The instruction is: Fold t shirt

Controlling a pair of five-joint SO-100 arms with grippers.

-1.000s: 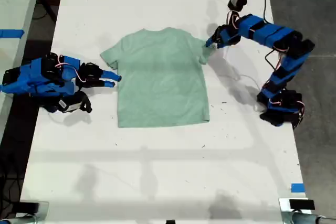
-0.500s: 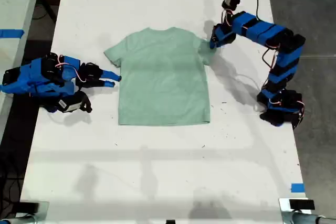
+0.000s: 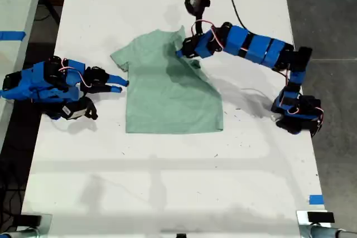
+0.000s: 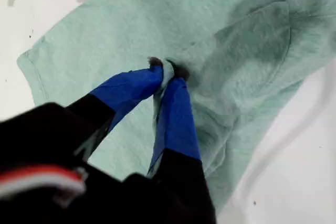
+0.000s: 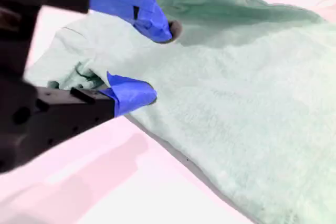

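T shirt point(image 3: 167, 90) flat mid-surface point(image 3: 167, 193), one sleeve folded inward over chest. My first gripper point(image 4: 167, 74) above chest, jaws pinched on lifted sleeve fabric. My second gripper point(image 5: 157, 61) beside opposite sleeve, jaws apart, gripping nothing.

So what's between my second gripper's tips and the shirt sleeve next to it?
Nothing: in the exterior view only a bare strip of white table separates my second gripper from the t shirt; its near sleeve lies just beside the tips.
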